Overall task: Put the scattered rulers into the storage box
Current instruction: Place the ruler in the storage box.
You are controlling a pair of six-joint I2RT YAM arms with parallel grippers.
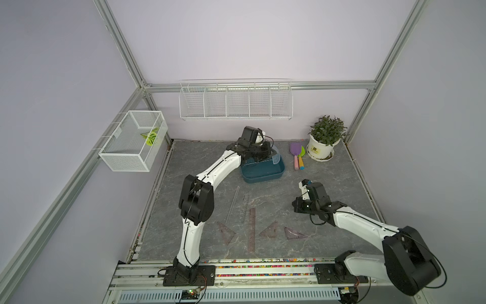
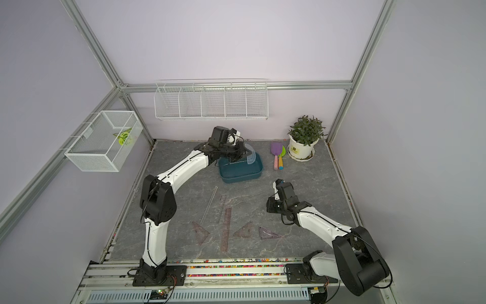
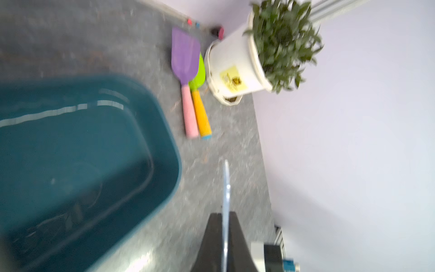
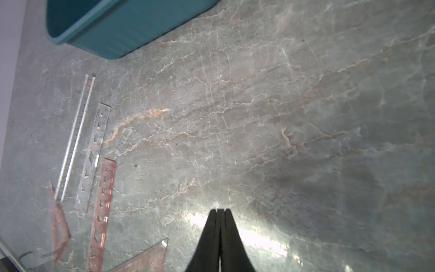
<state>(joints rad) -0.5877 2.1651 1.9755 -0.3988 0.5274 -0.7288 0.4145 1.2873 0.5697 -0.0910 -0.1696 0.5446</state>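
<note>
left gripper (image 3: 225, 213) is clamped tight on the bluish protractor (image 1: 275, 157), and the left wrist view shows it edge-on, a thin pale blade pinched between the two black fingers. in both top views the protractor hangs at the far right corner of the storage box (image 1: 260, 179); whether it touches the rim, can't tell. the teal box sits on the counter (image 1: 328, 184) toward the back, with the toy shovels (image 1: 297, 155) and the potted plant (image 1: 324, 136) off to its side.

right gripper (image 4: 220, 209) has its jaws pressed together with nothing between them, above bare counter.

out on the counter, near the front: long clear ruler (image 1: 232, 205), short clear ruler (image 1: 246, 208) just beside it, brownish ruler (image 1: 252, 230), a brown triangle (image 1: 226, 231), a second brown triangle (image 1: 269, 230), and the purple triangle (image 1: 294, 233). all six lie flat outside the box.
</note>
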